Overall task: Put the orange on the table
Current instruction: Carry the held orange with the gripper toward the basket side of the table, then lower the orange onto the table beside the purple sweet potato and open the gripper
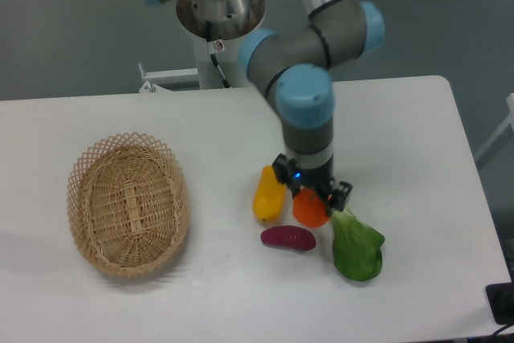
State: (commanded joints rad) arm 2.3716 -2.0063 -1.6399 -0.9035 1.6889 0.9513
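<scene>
Orange (309, 209) sits directly under gripper (312, 190), between fingers.

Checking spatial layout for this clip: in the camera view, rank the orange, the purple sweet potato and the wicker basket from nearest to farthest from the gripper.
1. The orange: directly under the gripper, between its fingers.
2. The purple sweet potato: just in front of the gripper on the table, slightly toward the basket side.
3. The wicker basket: far across the table, at the image's left.
</scene>
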